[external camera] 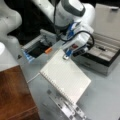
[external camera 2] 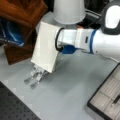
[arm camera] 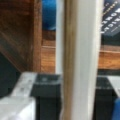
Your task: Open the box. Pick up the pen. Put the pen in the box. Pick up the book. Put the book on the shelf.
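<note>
The white spiral-bound book [external camera: 66, 75] hangs tilted in the air above the table, and my gripper [external camera: 66, 56] is shut on its upper edge. In a front view the book [external camera 2: 46, 46] is held upright near the reddish-brown shelf [external camera 2: 22, 10], with the gripper [external camera 2: 60, 42] at its right side. The wrist view shows the book's edge [arm camera: 80, 62] clamped between the black fingers [arm camera: 46, 95], with the shelf [arm camera: 47, 57] behind. The box [external camera: 100, 62] stands open on a front view's right. The pen [external camera: 101, 48] lies in its lining, and shows again as the pen [external camera 2: 116, 98] in the box [external camera 2: 100, 105].
A metal slotted stand [external camera: 67, 107] sits on the table under the book, and shows below it as the stand [external camera 2: 35, 75]. A small grey tray [external camera: 37, 47] with a dark interior lies behind. The shelf [external camera: 12, 95] fills the lower left. The arm's white base [external camera 2: 68, 11] stands at the top.
</note>
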Controlling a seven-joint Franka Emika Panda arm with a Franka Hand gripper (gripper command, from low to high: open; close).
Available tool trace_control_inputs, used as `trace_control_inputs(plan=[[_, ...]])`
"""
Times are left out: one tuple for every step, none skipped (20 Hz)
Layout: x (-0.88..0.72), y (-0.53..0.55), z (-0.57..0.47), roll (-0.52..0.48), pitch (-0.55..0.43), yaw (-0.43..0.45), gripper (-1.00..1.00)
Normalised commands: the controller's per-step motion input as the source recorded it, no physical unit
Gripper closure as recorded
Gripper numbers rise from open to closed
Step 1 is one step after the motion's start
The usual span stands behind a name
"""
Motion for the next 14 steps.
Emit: trace_control_inputs(plan=[[0.08, 0.13, 0.48, 0.039, 0.153, -0.247, 1.0], [0.08, 0.12, 0.46, 0.043, 0.167, -0.277, 1.0], [0.07, 0.11, 0.47, 0.05, 0.161, -0.297, 1.0], [0.05, 0.1, 0.47, 0.066, 0.151, -0.31, 1.0], [0.03, 0.09, 0.47, 0.066, 0.146, -0.325, 1.0], [0.01, 0.08, 0.45, 0.071, 0.144, -0.347, 1.0], [0.0, 0.07, 0.43, 0.083, 0.136, -0.34, 1.0], [-0.01, 0.06, 0.42, 0.089, 0.137, -0.349, 1.0], [-0.01, 0.06, 0.39, 0.099, 0.132, -0.333, 1.0], [-0.02, 0.05, 0.36, 0.108, 0.122, -0.318, 1.0], [-0.03, 0.03, 0.33, 0.123, 0.107, -0.294, 1.0], [-0.05, 0.0, 0.34, 0.124, 0.105, -0.274, 1.0], [-0.08, -0.03, 0.35, 0.134, 0.106, -0.276, 1.0], [-0.11, -0.06, 0.37, 0.14, 0.102, -0.268, 1.0]])
